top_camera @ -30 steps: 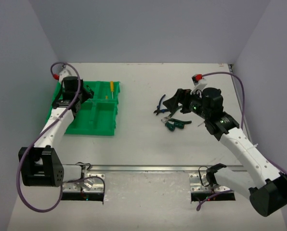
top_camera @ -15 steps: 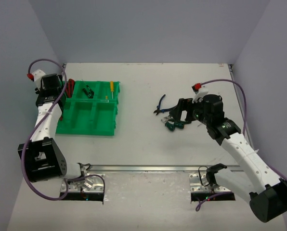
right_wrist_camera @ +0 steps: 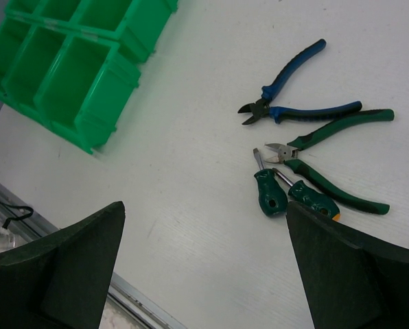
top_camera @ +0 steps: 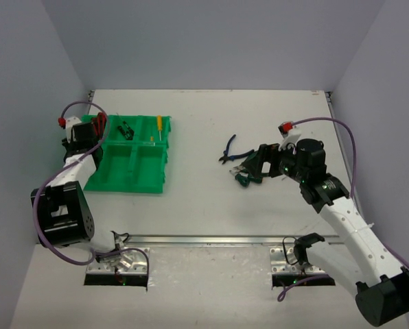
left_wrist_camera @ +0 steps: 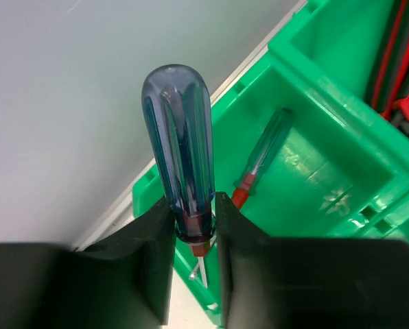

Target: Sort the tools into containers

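My left gripper (left_wrist_camera: 193, 233) is shut on a blue-handled screwdriver (left_wrist_camera: 179, 144), held handle-up over the left edge of the green bin (left_wrist_camera: 328, 89). In the top view this gripper (top_camera: 88, 133) is at the bin's (top_camera: 132, 164) back left corner. A second blue screwdriver (left_wrist_camera: 263, 154) lies in the compartment below, and red-handled pliers (left_wrist_camera: 396, 62) lie in the one beside it. My right gripper (right_wrist_camera: 204, 274) is open and empty above the table, near blue pliers (right_wrist_camera: 294, 96), green pliers (right_wrist_camera: 328, 157) and two green screwdrivers (right_wrist_camera: 269, 193). In the top view it (top_camera: 249, 168) hovers by that pile (top_camera: 246, 177).
A yellow screwdriver (top_camera: 159, 125) and a small black tool (top_camera: 125, 129) lie in the bin's back compartments. The left wall stands close behind the left arm. A metal rail (top_camera: 211, 240) runs along the near table edge.
My left arm swung from over the bin out to the far left, then came down at the bin's left edge. My right arm drew back slightly toward the right, still beside the tool pile.
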`<control>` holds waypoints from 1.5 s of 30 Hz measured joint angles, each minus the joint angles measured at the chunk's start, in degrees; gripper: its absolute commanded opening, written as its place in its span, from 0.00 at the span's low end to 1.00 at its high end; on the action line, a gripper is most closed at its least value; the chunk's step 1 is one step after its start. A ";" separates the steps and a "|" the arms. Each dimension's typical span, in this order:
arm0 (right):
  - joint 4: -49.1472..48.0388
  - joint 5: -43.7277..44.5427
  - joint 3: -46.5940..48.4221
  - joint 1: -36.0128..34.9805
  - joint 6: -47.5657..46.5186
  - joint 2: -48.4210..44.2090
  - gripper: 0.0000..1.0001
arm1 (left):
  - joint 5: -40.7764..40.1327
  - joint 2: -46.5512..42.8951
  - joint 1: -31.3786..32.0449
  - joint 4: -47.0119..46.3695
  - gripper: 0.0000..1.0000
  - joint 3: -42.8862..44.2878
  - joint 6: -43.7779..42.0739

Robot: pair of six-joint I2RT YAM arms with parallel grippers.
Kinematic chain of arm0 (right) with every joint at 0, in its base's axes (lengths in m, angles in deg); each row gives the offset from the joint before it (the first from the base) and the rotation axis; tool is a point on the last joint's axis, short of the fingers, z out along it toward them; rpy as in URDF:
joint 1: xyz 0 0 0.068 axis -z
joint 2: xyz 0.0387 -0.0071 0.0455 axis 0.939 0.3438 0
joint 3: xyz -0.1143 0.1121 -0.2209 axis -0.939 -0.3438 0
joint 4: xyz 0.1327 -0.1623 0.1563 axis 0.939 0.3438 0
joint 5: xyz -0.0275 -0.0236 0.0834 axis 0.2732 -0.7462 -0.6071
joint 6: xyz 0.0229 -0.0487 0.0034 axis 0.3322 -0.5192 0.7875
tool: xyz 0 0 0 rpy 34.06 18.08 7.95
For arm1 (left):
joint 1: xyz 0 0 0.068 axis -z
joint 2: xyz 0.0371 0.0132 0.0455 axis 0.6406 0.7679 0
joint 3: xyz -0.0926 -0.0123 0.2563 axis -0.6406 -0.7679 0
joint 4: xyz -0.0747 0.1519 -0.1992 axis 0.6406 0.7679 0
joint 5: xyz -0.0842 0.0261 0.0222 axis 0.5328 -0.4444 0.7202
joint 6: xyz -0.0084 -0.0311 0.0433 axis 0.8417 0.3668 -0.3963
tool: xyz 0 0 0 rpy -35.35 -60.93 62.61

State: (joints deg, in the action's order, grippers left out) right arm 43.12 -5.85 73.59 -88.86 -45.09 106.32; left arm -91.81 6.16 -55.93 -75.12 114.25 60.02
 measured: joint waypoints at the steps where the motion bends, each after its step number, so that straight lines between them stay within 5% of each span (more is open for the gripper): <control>1: 0.01 -0.20 -0.13 0.15 0.00 0.02 0.99 | -0.13 0.00 0.00 -0.08 0.61 -0.35 -0.14; 6: 0.07 -0.63 -0.50 0.47 0.04 0.63 0.99 | 0.07 -0.36 0.00 -0.35 0.88 -0.48 0.58; 10: 0.05 -0.17 -0.51 0.51 0.27 1.26 0.99 | 1.00 -3.01 0.00 0.77 1.00 -0.20 2.63; 15: 0.07 4.93 -1.32 0.62 3.39 3.35 0.99 | 6.46 -9.51 0.00 5.05 1.00 4.19 7.30; 19: 0.93 12.03 -1.40 0.85 9.51 7.51 0.99 | 18.55 -16.87 0.00 8.42 1.00 8.78 14.21; 25: 10.56 27.30 4.23 2.13 17.18 18.03 0.99 | 38.00 -28.02 5.76 8.22 1.00 1.81 20.88; 31: 14.84 35.88 11.43 9.51 21.18 29.61 0.98 | 41.25 -29.52 21.26 14.85 1.00 -5.80 18.85; 35: 15.79 37.80 14.12 12.72 21.65 37.32 0.90 | 41.61 -34.42 21.43 18.70 1.00 -7.47 17.35; 40: 16.39 36.75 16.69 16.43 21.58 46.48 0.67 | 43.13 -41.51 21.63 17.29 1.00 -9.19 15.82; 45: 15.85 36.22 15.61 18.03 23.57 48.68 0.65 | 45.87 -41.75 22.94 16.19 1.00 -9.44 15.01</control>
State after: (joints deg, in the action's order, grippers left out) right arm 58.97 30.37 89.20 -70.82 -21.51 155.00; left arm -45.94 -35.59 -32.99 -58.94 104.81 75.03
